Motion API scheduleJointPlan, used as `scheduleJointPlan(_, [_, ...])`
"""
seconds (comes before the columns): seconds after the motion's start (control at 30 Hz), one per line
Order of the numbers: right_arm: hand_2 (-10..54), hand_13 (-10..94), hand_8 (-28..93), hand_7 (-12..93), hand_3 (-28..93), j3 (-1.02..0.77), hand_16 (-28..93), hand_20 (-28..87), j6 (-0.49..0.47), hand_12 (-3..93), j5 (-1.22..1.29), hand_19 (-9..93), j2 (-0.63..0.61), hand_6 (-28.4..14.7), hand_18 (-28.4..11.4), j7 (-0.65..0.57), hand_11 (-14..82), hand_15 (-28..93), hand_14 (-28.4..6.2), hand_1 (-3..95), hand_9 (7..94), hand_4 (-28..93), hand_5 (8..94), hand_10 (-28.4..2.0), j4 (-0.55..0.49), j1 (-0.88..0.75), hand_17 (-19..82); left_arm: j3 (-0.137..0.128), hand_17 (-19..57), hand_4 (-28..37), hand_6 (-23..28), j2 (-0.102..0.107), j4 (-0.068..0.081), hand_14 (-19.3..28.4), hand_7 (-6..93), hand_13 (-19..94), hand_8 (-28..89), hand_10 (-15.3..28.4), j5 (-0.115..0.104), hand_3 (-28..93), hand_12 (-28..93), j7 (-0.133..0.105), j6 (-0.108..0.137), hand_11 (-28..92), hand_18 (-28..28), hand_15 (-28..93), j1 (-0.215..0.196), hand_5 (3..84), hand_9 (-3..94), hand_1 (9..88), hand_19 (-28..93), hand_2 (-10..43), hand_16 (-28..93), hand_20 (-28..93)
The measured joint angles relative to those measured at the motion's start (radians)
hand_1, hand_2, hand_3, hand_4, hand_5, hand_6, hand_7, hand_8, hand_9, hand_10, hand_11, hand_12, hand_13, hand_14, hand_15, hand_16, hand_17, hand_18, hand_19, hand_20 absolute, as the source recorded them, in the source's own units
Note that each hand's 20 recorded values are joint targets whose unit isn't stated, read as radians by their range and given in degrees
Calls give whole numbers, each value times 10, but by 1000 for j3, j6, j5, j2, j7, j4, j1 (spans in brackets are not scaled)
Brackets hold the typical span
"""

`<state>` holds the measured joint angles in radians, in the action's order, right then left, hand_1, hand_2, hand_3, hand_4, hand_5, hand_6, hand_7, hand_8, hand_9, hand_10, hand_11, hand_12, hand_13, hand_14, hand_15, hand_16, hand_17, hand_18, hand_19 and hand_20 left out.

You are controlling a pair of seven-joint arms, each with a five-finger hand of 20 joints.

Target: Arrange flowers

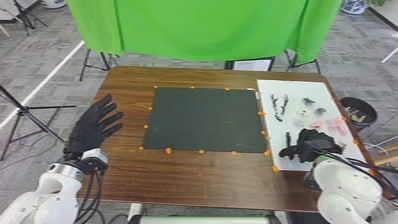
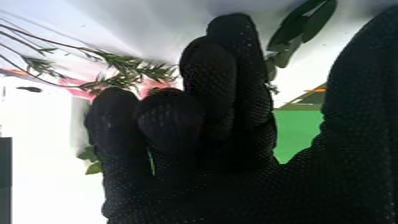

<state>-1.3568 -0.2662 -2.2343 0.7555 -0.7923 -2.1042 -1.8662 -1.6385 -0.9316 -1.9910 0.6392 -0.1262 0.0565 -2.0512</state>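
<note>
Black-gloved right hand (image 1: 313, 142) looks closed, fingers curled in, at white rectangular board (image 1: 300, 87); narrow dark-green leafy sprig (image 1: 288, 138) lies just ahead on its thumb side, long axis running away from robot, black-gloved left hand (image 1: 87, 132) farther off

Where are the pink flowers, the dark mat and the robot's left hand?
Pink flowers (image 1: 338, 124): head view, on the pink blooms.
Dark mat (image 1: 206, 120): head view, near the middle of its surface.
Left hand (image 1: 85, 134): head view, on the black-gloved palm.
</note>
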Motion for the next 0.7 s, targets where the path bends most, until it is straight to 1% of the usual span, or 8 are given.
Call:
scheduleJointPlan(0.07, [-95,756,-135,461,755,13,288,639,7,346,-8,932,0,18,-171,-3,524,777,-87,324,809,-283,752,-110,9,11,509,0,-112,-283,32,1,0,137,226,132,-127,100,0,684,171,0,0,231,200,345,-1,209,158,291,410,-73,-16,98])
scheduleJointPlan(0.13, [-95,763,7,452,727,27,291,643,17,350,-16,932,0,12,-169,-5,523,778,-82,360,815,-283,751,-107,18,21,515,0,-112,-283,32,2,0,137,225,132,-127,100,0,686,172,0,0,232,200,345,-1,209,157,289,410,-73,-16,98])
scheduleJointPlan(0.23, [-95,769,45,476,686,37,298,646,19,355,-22,932,2,11,-167,-3,521,777,-77,422,824,-283,748,-102,26,33,520,0,-112,-283,32,3,0,137,226,132,-127,101,0,685,172,0,0,233,200,345,-1,209,157,289,410,-72,-16,98])
scheduleJointPlan(0.4, [-95,778,61,489,726,41,316,652,-35,367,-5,932,14,19,-161,19,524,775,-70,478,835,-283,758,-93,32,57,528,0,-112,-283,32,3,0,137,225,132,-127,101,0,685,172,0,0,232,201,344,-2,209,158,289,410,-72,-16,98])
scheduleJointPlan(0.5, [-95,779,104,493,781,34,324,661,-58,390,24,932,21,12,-164,36,527,780,-72,464,836,-282,757,-92,32,67,529,-1,-112,-283,32,3,-1,137,226,132,-127,101,0,686,172,0,0,233,201,344,-3,209,158,288,410,-72,-15,98])
scheduleJointPlan(0.57, [-95,778,163,523,847,23,332,682,-57,412,52,932,24,8,-168,45,562,794,-77,434,828,-266,739,-96,35,68,528,-1,-112,-283,32,2,-1,137,225,132,-127,102,0,685,171,0,0,232,201,343,-4,209,158,288,410,-72,-15,98])
scheduleJointPlan(0.63, [-95,781,199,555,882,16,334,705,-46,417,74,932,25,6,-169,59,578,809,-77,403,823,-233,724,-96,42,66,533,-1,-112,-283,32,2,-1,137,225,132,-127,102,0,685,171,0,0,232,201,344,-5,209,158,288,410,-72,-15,98])
scheduleJointPlan(0.7, [-95,789,230,585,894,17,330,736,-11,392,76,932,25,3,-169,78,611,822,-77,386,825,-197,713,-97,50,59,546,-1,-112,-283,32,1,-1,137,225,131,-126,102,0,685,171,0,0,233,201,344,-6,209,158,288,410,-72,-15,98])
